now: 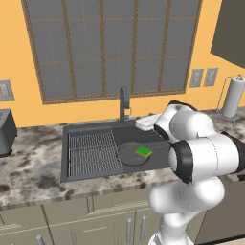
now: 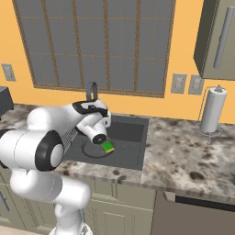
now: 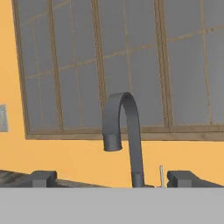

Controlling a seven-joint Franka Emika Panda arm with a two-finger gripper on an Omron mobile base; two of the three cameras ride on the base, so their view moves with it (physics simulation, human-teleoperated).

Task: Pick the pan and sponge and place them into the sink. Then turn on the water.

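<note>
Gripper (image 3: 112, 179) wide open, faucet (image 3: 127, 131) between fingertips

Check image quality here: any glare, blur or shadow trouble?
Left base view: flat, even rendered light, no glare; the sponge reads crisply on the pan. Right base view: equally sharp. Hand view: faucet in focus, no motion blur.

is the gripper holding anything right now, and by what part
Nothing is held. In the hand view the fingertips stand wide apart with only the faucet beyond them. The sponge lies on the pan in the sink.
</note>
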